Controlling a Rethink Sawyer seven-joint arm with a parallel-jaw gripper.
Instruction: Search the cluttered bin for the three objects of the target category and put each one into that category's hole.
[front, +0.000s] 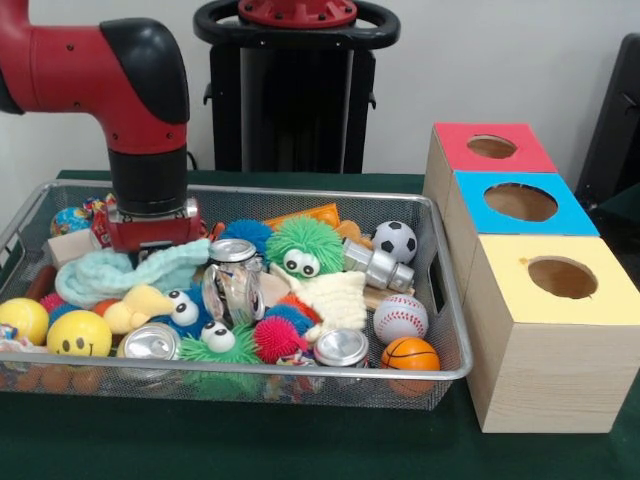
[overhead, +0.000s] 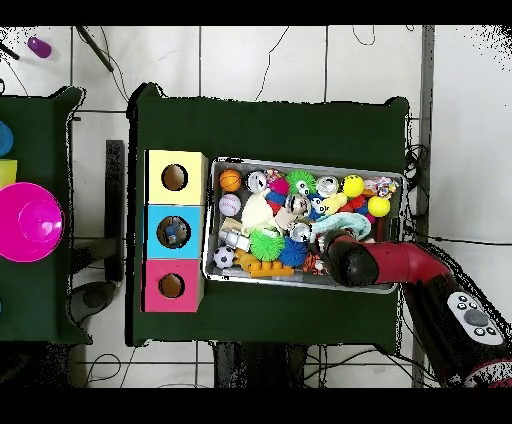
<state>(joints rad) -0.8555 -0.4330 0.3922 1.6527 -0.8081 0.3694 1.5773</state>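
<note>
This is a robotics laboratory, arranged for experiments, not a home or a shop. A red and black robot arm (front: 120, 90) stands on a black pedestal (front: 295, 90) at a table with a dark green cloth (overhead: 270, 125). On the cloth are test objects: a wire mesh bin (front: 445, 300) full of small toys, balls and cans, and beside it a row of three wooden boxes, with a red top (front: 492, 148), a blue top (front: 520, 203) and a yellow top (front: 560, 280), each with one round hole. The overhead view shows a floor of pale tiles (overhead: 290, 60) with loose cables (overhead: 270, 50) lying across it. The wall behind is plain white (front: 480, 50).
</note>
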